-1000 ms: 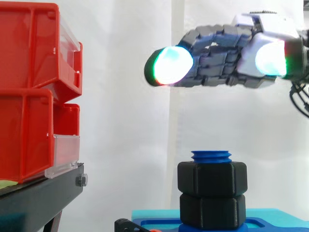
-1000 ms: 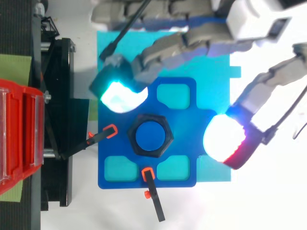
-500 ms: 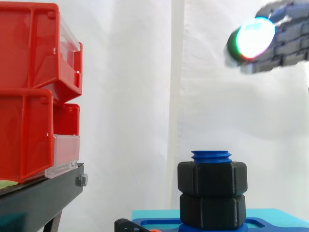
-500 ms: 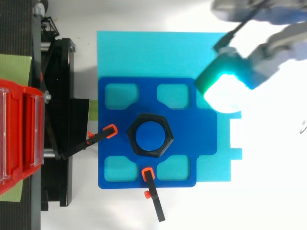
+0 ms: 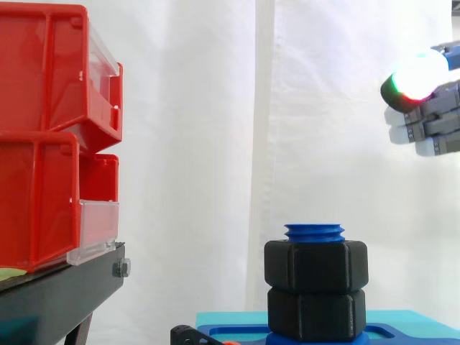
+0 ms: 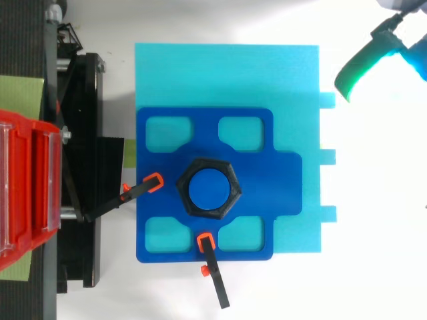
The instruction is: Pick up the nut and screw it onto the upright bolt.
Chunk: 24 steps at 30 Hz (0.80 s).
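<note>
The hand (image 5: 430,118) hangs high, well apart from the work; it is open. Two black nuts, the upper nut (image 5: 316,266) touching the lower nut (image 5: 316,314), sit on the one blue bolt (image 5: 314,232). Two clamps (image 6: 143,187) pin its plate (image 6: 257,210), probably against twisting.

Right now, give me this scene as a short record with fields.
bolt: blue, upright, threaded tip showing above the nuts
upper nut: black, hexagonal, on the bolt, stacked on the lower nut
lower nut: black, hexagonal, just above the blue plate
blue plate: lies on a cyan mat, two orange-tipped clamps at its edges
hand: high at the right, apart from bolt and nuts
red bins: stacked on the black stand, left
</note>
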Available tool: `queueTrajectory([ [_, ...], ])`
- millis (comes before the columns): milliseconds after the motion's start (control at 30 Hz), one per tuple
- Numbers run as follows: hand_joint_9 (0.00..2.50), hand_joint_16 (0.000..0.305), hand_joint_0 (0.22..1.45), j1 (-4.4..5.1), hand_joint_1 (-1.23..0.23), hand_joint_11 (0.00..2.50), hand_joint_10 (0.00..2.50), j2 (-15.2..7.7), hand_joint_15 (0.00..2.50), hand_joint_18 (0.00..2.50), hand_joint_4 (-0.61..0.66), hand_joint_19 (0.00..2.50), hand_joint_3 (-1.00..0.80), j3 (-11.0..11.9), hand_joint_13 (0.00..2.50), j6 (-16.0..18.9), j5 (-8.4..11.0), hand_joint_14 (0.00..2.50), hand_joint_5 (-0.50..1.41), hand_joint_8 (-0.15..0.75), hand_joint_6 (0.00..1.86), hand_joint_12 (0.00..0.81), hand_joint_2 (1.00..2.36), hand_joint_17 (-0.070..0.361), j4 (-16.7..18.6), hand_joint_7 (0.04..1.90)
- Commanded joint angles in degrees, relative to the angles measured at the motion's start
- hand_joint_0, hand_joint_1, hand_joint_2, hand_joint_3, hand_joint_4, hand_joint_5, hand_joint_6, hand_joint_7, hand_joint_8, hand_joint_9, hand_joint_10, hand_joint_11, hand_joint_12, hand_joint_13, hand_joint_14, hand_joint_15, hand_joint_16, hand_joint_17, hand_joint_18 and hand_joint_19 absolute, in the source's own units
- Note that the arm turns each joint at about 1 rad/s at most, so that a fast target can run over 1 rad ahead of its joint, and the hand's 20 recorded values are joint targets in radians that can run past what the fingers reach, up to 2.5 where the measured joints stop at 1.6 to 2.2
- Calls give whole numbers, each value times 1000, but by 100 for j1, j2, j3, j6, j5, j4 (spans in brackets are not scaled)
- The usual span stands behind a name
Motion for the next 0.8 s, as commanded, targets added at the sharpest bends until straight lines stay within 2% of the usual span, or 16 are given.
queueTrajectory([
  [0, 0, 55, 370, -17, -580, 0, 0, 2, 0, 0, 54, 0, -500, -17, 0, 588, 41, 0, -300, 212, 501, 366, 1000, 124, 2, 608],
  [100, 0, 55, 371, 18, -571, 0, 0, 2, 0, 0, 56, 0, -500, -17, 0, 588, 33, 0, -300, 213, 501, 365, 1000, 124, 2, 609],
  [767, 0, 53, 392, 18, -528, 0, 0, 2, 0, 0, 84, 0, -500, -17, 0, 588, 41, 0, -290, 217, 501, 350, 1000, 119, 2, 616],
])
